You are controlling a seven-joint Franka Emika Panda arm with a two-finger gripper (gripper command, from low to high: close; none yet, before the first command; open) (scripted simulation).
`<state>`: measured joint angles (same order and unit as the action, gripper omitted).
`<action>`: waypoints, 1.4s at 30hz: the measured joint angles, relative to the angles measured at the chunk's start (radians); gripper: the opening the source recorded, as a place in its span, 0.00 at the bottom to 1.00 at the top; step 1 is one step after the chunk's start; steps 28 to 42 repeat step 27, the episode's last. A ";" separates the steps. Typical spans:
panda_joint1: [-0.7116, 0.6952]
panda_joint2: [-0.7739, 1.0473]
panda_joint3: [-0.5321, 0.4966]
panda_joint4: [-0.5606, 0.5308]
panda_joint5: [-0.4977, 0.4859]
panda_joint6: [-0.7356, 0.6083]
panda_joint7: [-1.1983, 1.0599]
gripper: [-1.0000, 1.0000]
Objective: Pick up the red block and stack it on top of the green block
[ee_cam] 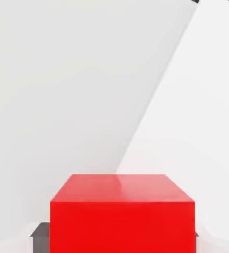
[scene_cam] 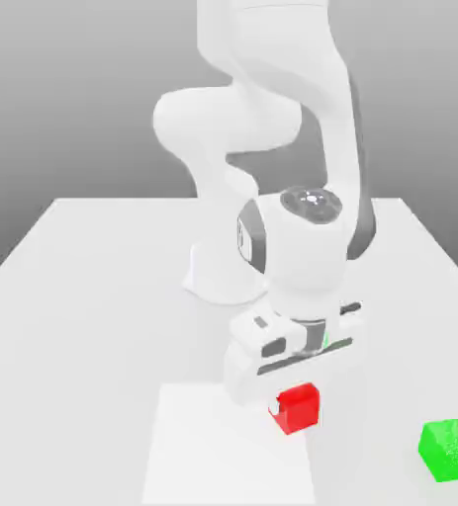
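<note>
The red block (scene_cam: 298, 408) sits directly under my hand, near the front middle of the white table (scene_cam: 84, 316). My gripper (scene_cam: 294, 395) reaches down over it. In the hand view the red block (ee_cam: 121, 212) lies between the dark finger pads (ee_cam: 39, 238), which press flush against its two sides, so the gripper is shut on it. Whether the block rests on the table or hangs just above it cannot be told. The green block (scene_cam: 450, 450) stands alone on the table toward the exterior view's right, well apart from the red one.
The arm's white base (scene_cam: 223, 282) stands behind the gripper at the table's middle. A paler rectangular patch (scene_cam: 213, 455) marks the tabletop under and beside the red block. The green block lies close to the exterior view's right edge.
</note>
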<state>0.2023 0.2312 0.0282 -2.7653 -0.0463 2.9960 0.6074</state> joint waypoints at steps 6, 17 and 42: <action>-0.010 -0.193 0.020 -0.028 0.038 -0.165 -0.028 0.00; 0.151 -0.074 0.117 0.318 -0.009 -0.396 0.166 0.00; 0.215 0.115 0.112 0.418 -0.061 -0.308 0.246 1.00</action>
